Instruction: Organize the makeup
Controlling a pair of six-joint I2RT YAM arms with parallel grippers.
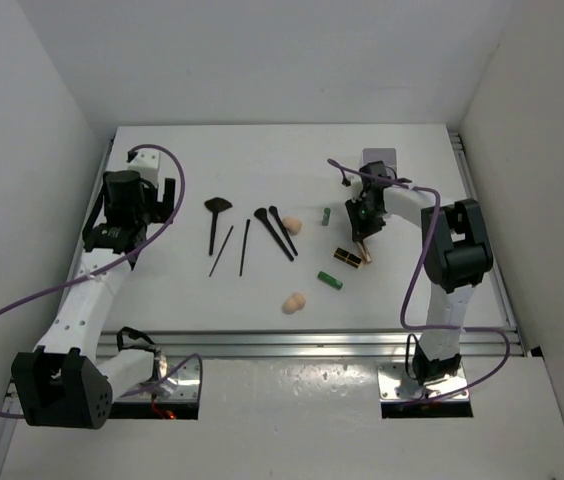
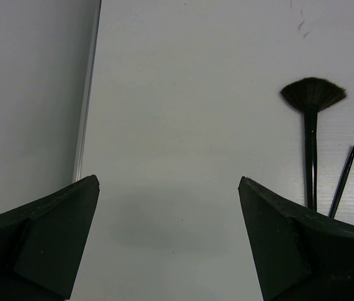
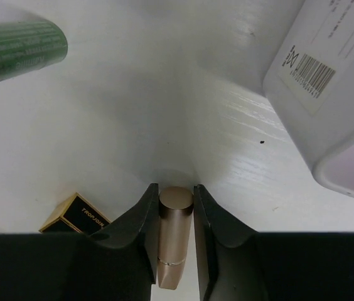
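Apparently the white box (image 3: 327,94) hides its contents; right pincer (image 3: 176,188) grips the beige tube (image 3: 176,229), lengthwise along its fingers; left pincer (image 2: 169,182) gapes open.

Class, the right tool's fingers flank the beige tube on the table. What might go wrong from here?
The beige tube is smooth and round, so it may slip or twist in the right tool when lifted. The black-gold lipstick lies close beside that tool and might get knocked. The white box stands near; a careless swing may bump it.
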